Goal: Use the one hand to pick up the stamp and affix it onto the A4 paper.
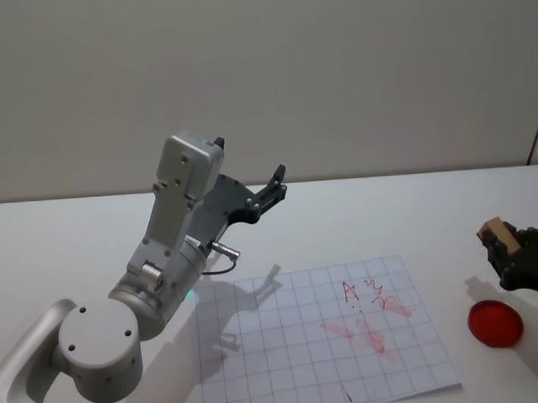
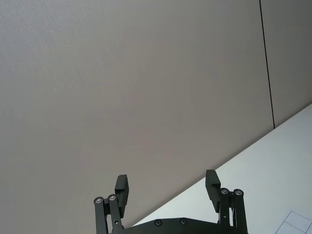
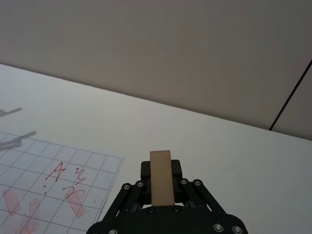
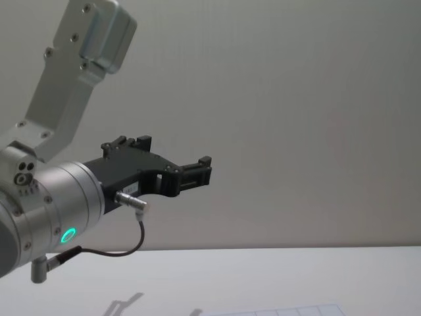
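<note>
The tan stamp (image 1: 495,231) is held by my right gripper (image 1: 505,241), raised at the right edge of the table, right of the A4 paper (image 1: 293,352). In the right wrist view the stamp (image 3: 162,178) stands upright in that shut gripper (image 3: 162,168), with the gridded A4 paper (image 3: 97,165) off to one side bearing red marks. My left gripper (image 1: 273,185) is held high behind the sheet's far left corner. Its fingers (image 2: 122,187) are spread open with nothing between them, and it points toward the wall (image 4: 197,172).
A round red ink pad (image 1: 495,324) lies on the white table just right of the paper, below the right gripper. The big grey left arm (image 1: 156,278) reaches over the table's left part. Red stamped smears and scribbles (image 1: 368,315) mark the sheet's right half.
</note>
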`<state>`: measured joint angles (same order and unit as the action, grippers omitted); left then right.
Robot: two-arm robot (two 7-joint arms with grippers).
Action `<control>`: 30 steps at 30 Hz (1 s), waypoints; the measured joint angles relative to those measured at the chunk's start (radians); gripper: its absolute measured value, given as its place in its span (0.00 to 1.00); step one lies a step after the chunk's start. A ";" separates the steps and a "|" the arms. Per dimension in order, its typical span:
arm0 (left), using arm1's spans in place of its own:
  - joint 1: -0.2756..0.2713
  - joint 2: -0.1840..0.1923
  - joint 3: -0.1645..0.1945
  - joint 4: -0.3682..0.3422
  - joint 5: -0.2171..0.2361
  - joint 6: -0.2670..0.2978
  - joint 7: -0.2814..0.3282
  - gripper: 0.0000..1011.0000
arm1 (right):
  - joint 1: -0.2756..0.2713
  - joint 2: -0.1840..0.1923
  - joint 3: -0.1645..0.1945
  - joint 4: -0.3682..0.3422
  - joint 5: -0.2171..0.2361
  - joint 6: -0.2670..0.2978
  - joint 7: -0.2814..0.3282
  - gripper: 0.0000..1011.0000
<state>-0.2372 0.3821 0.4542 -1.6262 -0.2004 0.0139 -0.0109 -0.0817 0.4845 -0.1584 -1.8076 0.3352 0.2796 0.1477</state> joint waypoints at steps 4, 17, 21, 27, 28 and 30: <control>0.000 0.000 0.000 0.000 0.000 0.000 0.000 0.99 | -0.011 0.016 0.005 -0.018 -0.004 0.009 0.020 0.22; 0.000 0.000 0.000 0.000 0.000 0.000 0.000 0.99 | -0.038 0.044 0.008 -0.065 -0.005 0.075 0.066 0.22; 0.000 0.000 0.000 0.000 0.000 0.000 0.000 0.99 | -0.054 0.050 0.012 -0.079 0.000 0.100 0.050 0.22; 0.000 0.000 0.000 0.000 0.000 0.000 0.000 0.99 | -0.074 0.059 0.018 -0.095 0.005 0.133 0.028 0.22; 0.000 0.000 0.000 0.000 0.000 0.000 0.000 0.99 | -0.076 0.059 0.018 -0.097 0.006 0.137 0.027 0.22; 0.000 0.000 0.000 0.000 0.000 0.000 0.000 0.99 | -0.080 0.061 0.018 -0.099 0.007 0.145 0.025 0.22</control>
<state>-0.2371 0.3821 0.4542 -1.6262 -0.2004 0.0139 -0.0109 -0.1615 0.5452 -0.1405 -1.9067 0.3419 0.4250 0.1730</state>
